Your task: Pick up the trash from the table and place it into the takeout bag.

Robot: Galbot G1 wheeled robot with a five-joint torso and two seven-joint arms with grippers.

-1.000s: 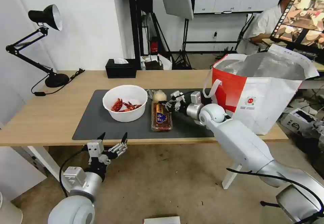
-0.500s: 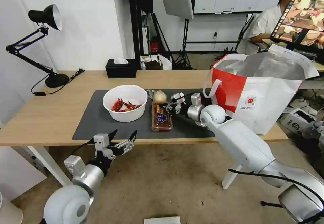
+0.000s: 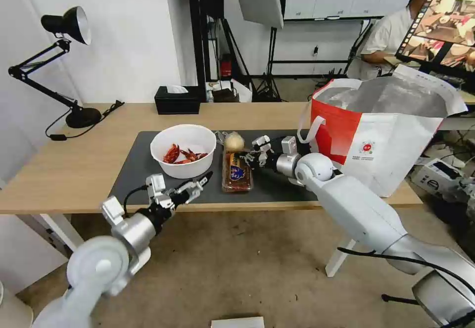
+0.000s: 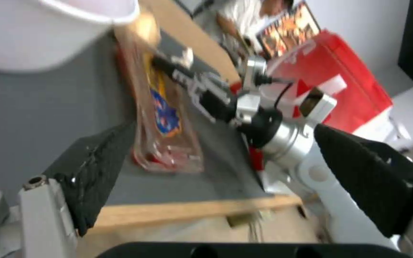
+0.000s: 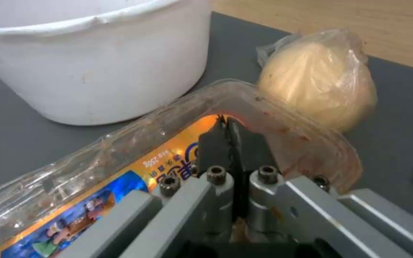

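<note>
The right hand (image 3: pixel 246 158) pinches the thin tray (image 3: pixel 237 170) rim; it could slip. The left hand (image 3: pixel 195 188) hovers, spread wide and holding nothing.

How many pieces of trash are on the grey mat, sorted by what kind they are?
White bowl of crayfish shells: 1
Clear plastic tray, which the right gripper is shut on: 1
Beige ball in clear wrap: 1
Total: 3
</note>
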